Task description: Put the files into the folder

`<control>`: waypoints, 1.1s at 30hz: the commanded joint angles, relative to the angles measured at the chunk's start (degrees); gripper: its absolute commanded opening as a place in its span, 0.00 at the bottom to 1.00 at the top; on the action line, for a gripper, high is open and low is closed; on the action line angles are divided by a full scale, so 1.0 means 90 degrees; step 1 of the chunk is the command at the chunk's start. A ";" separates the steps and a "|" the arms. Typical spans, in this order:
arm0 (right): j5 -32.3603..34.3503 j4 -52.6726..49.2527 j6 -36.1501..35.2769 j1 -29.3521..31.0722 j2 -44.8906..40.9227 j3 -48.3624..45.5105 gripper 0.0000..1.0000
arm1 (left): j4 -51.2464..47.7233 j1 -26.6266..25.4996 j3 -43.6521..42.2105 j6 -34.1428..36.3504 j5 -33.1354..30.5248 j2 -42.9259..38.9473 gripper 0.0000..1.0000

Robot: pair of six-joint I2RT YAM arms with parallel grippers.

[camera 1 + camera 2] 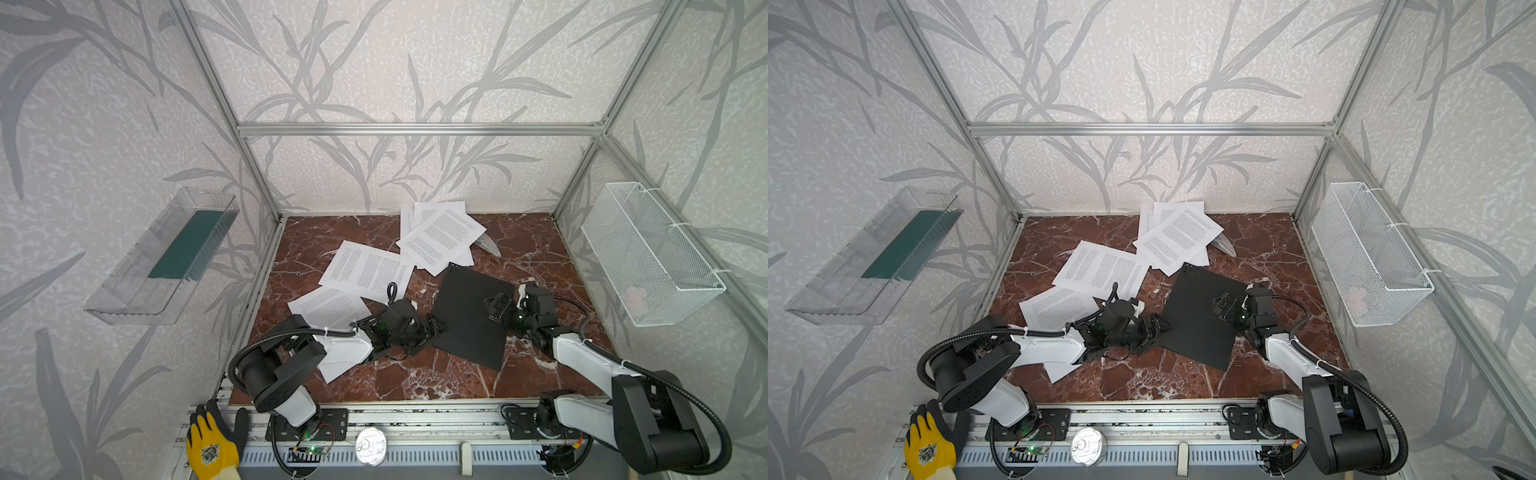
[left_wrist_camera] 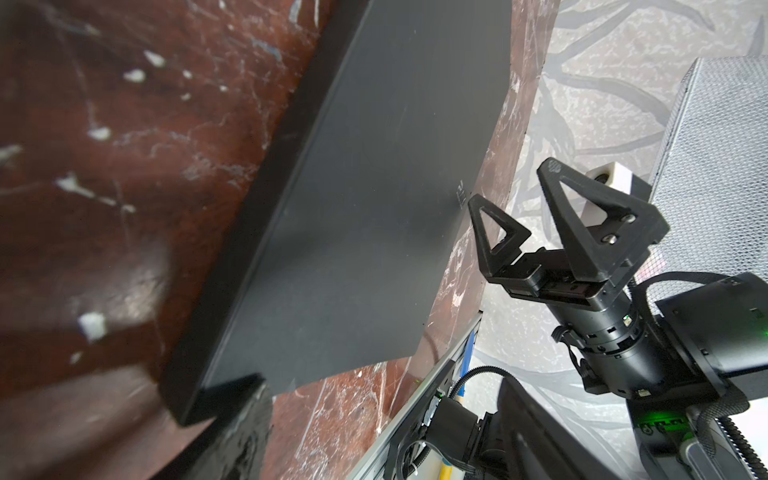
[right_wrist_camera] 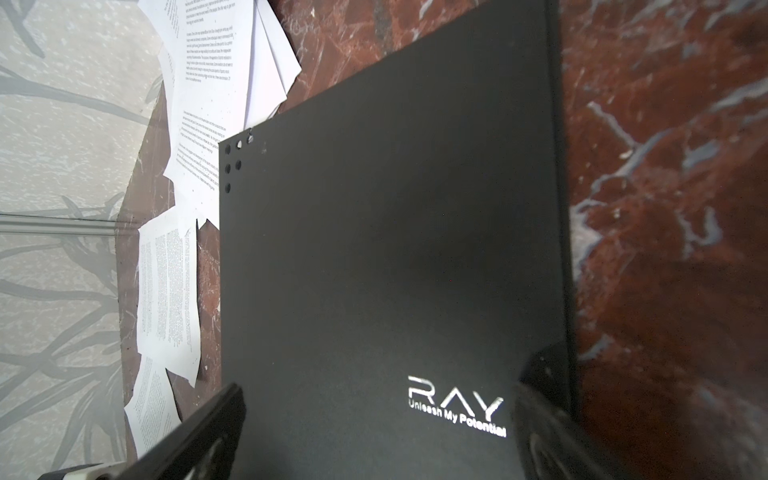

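Folder (image 1: pixel 465 332): one, closed; files (image 1: pixel 368 272): at least five loose sheets, some overlapping.

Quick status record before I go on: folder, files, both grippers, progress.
folder: closed, flat on the table, cover with lettering facing up
files: loose on the table, none in the folder; a stack at the back, single sheets toward the left arm
left gripper: open, low at the folder edge on its own side
right gripper: open, over the folder near the lettering, holding nothing
progress: folder not yet opened
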 commanded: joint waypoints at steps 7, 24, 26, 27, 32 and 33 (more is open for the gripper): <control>-0.0055 0.0236 0.0039 0.0027 0.0131 -0.0057 1.00 | -0.0391 -0.0074 -0.0123 -0.0018 -0.0054 -0.0177 0.85; -0.0193 0.0494 0.0144 0.0125 0.0434 -0.0081 0.98 | 0.1286 -0.0201 -0.0346 -0.0198 -0.0078 0.0507 0.82; -0.0192 0.0504 0.0148 0.0135 0.0444 -0.0081 0.98 | 0.1653 -0.0200 -0.0431 -0.0229 -0.0115 0.0619 0.81; -0.0192 0.0504 0.0135 0.0139 0.0437 -0.0080 0.98 | 0.1822 -0.0197 -0.0456 -0.0241 -0.0139 0.0675 0.80; -0.0175 0.0503 0.0156 0.0143 0.0405 -0.0106 0.98 | 0.2486 -0.0226 -0.0513 -0.0155 -0.0226 0.0946 0.77; -0.0180 0.0505 0.0165 0.0144 0.0396 -0.0111 0.97 | 0.2606 -0.0235 -0.0527 -0.0161 -0.0246 0.0993 0.77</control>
